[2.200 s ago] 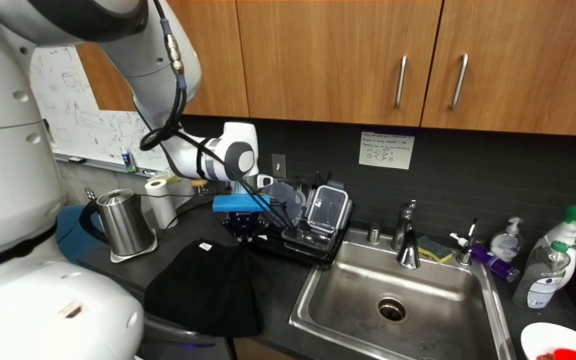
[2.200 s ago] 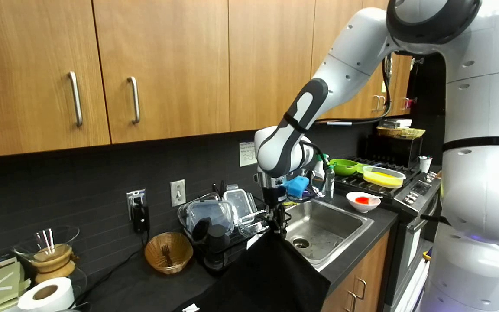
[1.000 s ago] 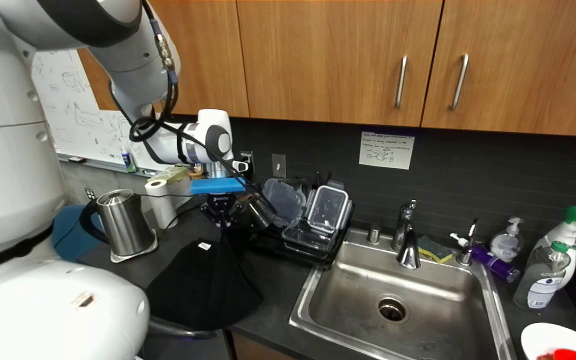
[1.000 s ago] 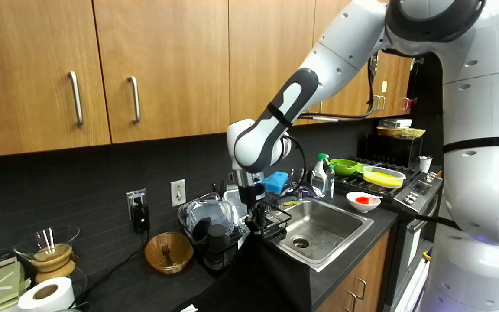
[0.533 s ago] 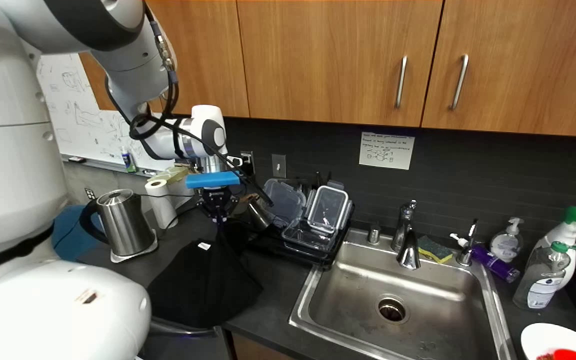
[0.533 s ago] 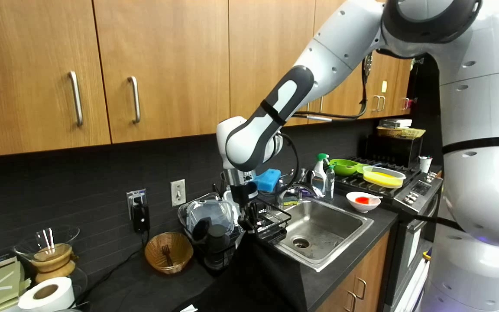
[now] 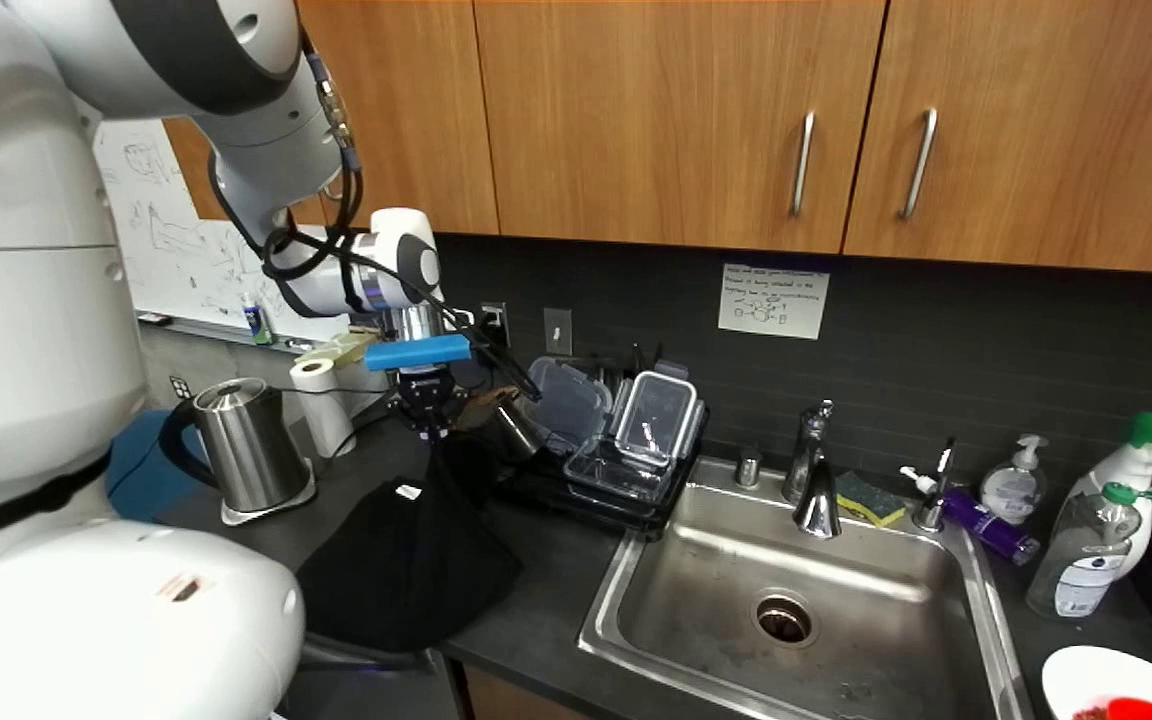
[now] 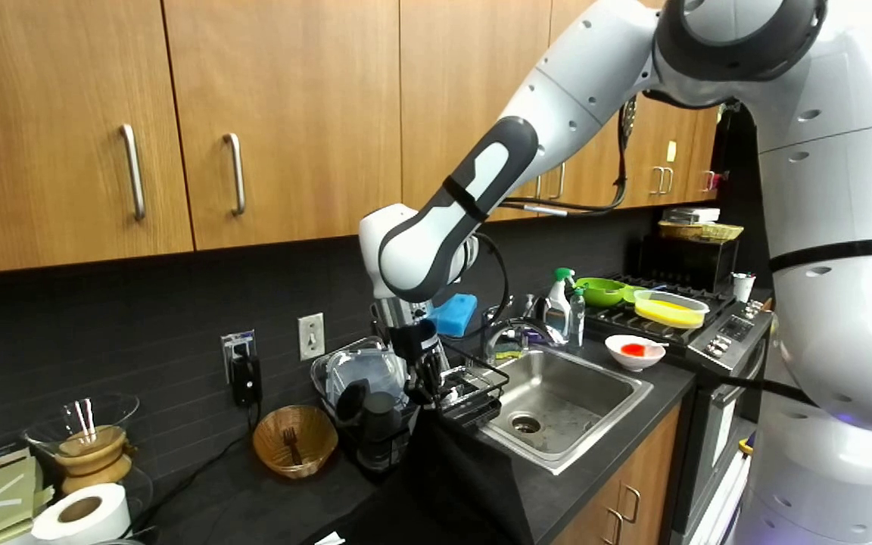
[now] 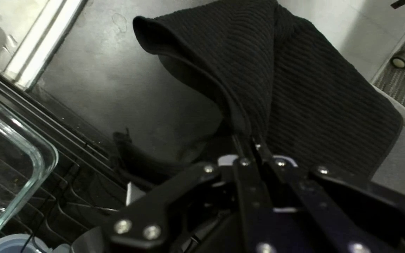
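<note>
Honestly, the gripper has this ribbed black cloth pinched, probably light and floppy, best held by a gathered edge.

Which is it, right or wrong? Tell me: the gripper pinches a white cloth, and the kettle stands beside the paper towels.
Wrong on colour: the wrist view shows a black cloth. The rest is right: the gripper pinches it, and the kettle stands beside the paper towels.
</note>
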You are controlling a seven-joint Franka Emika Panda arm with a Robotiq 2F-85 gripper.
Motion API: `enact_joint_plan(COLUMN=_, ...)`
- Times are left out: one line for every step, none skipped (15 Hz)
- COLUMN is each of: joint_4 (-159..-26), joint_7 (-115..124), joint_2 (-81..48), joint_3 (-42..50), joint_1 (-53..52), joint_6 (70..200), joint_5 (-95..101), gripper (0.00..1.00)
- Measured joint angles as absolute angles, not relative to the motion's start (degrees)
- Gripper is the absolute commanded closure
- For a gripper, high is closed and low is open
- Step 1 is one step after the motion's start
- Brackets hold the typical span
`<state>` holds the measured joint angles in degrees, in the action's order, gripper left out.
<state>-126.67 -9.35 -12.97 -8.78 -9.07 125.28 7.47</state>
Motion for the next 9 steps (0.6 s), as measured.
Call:
enact_joint_plan(joint_4=-126.0, joint_7=-9.2, joint_2=-13.7, joint_3=-8.9, joint_1=-9.3, joint_6=124.9, joint_5=7.9, gripper=0.99)
enact_joint_plan(joint_4=-125.2, joint_7=-9.0, joint_2=-14.5, joint_3=-8.9, joint_1=-9.7, joint_6=124.5, joint_5=8.3, gripper=0.99)
enact_joint_plan(joint_4=-124.5, joint_7=-8.6, joint_2=-15.2, joint_3=-9.0, joint_1=-10.0, joint_6=124.1, joint_5=8.7, gripper=0.99)
enact_joint_plan(joint_4=-123.6, joint_7=-8.3, joint_2=-16.0, joint_3=-9.1, joint_1=-10.3, joint_6=123.6, joint_5=9.1, gripper=0.99)
enact_joint_plan(joint_4=-122.8, joint_7=-8.1, joint_2=-16.8, joint_3=-9.2, joint_1=-10.7, joint_6=123.1, joint_5=9.5, gripper=0.99)
enact_joint_plan(joint_4=-122.0, joint_7=-7.7, joint_2=-17.5, joint_3=-9.3, joint_1=-11.1, joint_6=122.5, joint_5=9.8, gripper=0.99)
enact_joint_plan(joint_4=-121.1, joint_7=-7.3, joint_2=-18.2, joint_3=-9.3, joint_1=-11.5, joint_6=121.9, joint_5=10.1, gripper=0.99)
enact_joint_plan(joint_4=-120.3, joint_7=-7.0, joint_2=-18.8, joint_3=-9.4, joint_1=-11.9, joint_6=121.3, joint_5=10.3, gripper=0.99)
enact_joint_plan(joint_4=-119.4, joint_7=-6.6, joint_2=-19.5, joint_3=-9.4, joint_1=-12.3, joint_6=120.6, joint_5=10.6, gripper=0.99)
